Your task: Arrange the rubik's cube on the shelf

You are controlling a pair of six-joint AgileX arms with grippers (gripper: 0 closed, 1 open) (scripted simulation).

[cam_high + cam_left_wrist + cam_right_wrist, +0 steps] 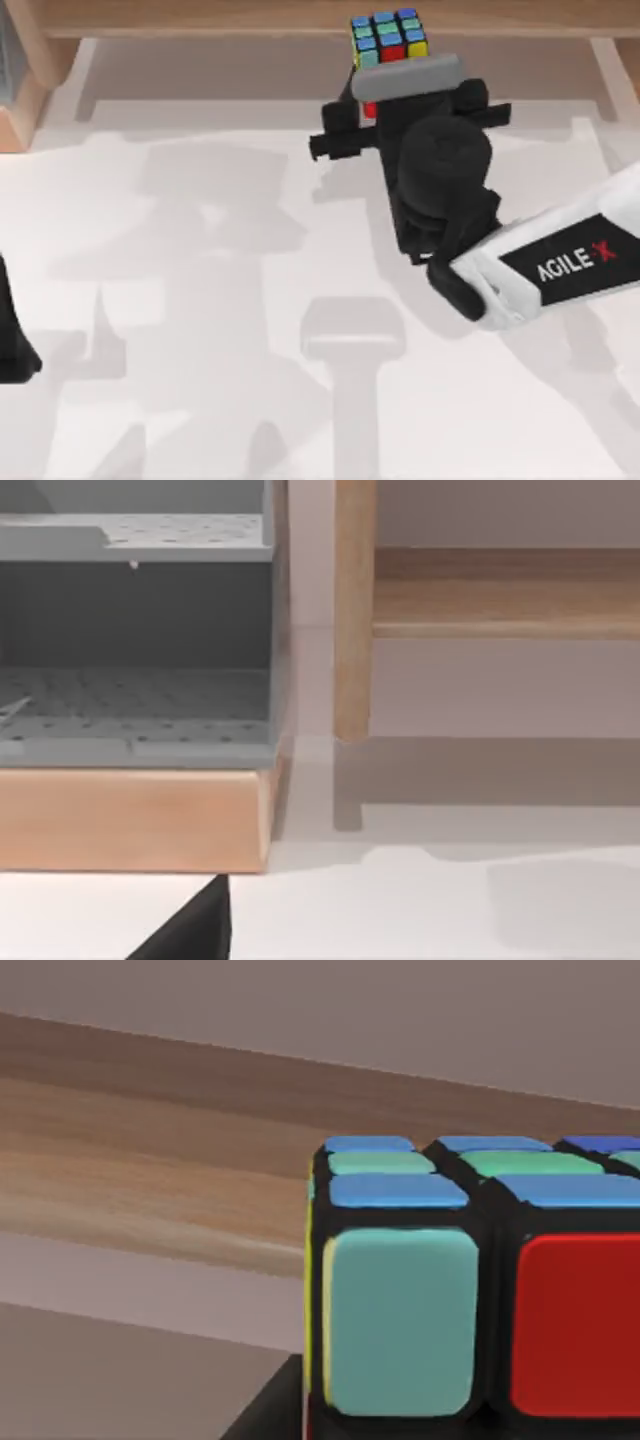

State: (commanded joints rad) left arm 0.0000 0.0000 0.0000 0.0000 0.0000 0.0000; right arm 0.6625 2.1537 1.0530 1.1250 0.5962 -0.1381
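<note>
Right arm (560, 265) fills the top view's centre-right, its right gripper (385, 95) at upper centre carrying the rubik's cube (389, 37) — fingers hidden, so their spread can't be judged. Cube sits just at the front edge of the shelf (200, 18), which runs lengthwise along the top. Right wrist view shows the cube (470, 1290) with the board (150, 1170) beyond — height the overhead hides; left gripper (15, 345) parked at left edge.

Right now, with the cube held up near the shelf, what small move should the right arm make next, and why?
Probably ease the right gripper a little further toward the shelf before letting go. In the top view the rubik's cube sits at the board's front edge, in the gripper's hold, and the right wrist view shows the board lying beyond it. The left arm is parked at the table's left.
</note>
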